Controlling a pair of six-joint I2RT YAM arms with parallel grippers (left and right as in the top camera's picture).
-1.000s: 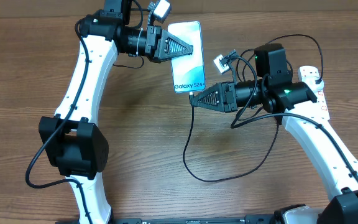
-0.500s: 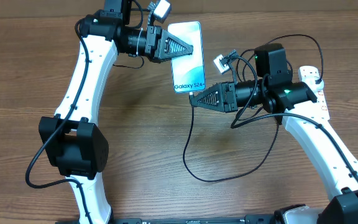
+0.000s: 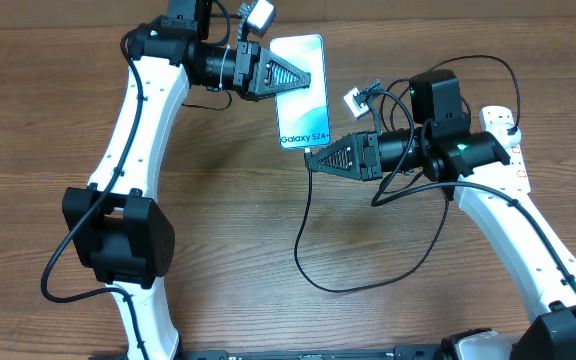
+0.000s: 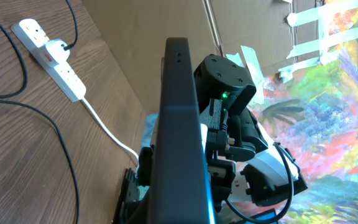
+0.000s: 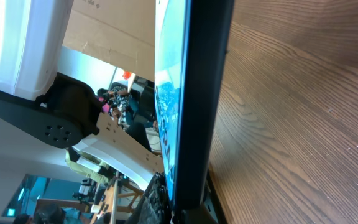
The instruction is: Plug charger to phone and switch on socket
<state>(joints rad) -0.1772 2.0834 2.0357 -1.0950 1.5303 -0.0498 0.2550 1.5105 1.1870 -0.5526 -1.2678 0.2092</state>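
The phone (image 3: pixel 303 100), its light blue screen reading "Galaxy S24", is held off the table. My left gripper (image 3: pixel 301 74) is shut on its upper part. In the left wrist view its dark edge (image 4: pixel 179 124) runs up from the jaws. My right gripper (image 3: pixel 313 158) is at the phone's bottom edge, shut on the charger's connector tip. In the right wrist view the phone's edge (image 5: pixel 201 93) runs straight into the jaws and the tip itself is hidden. The thin black charger cable (image 3: pixel 303 235) loops over the table toward the socket (image 3: pixel 513 150), a white power strip partly under my right arm.
The power strip also shows in the left wrist view (image 4: pixel 61 65), with a plug (image 4: pixel 56 46) in it and its thick white cord (image 4: pixel 110 130) trailing off. The table is brown wood (image 3: pixel 228 250). A small white camera is mounted on the right arm's wrist.
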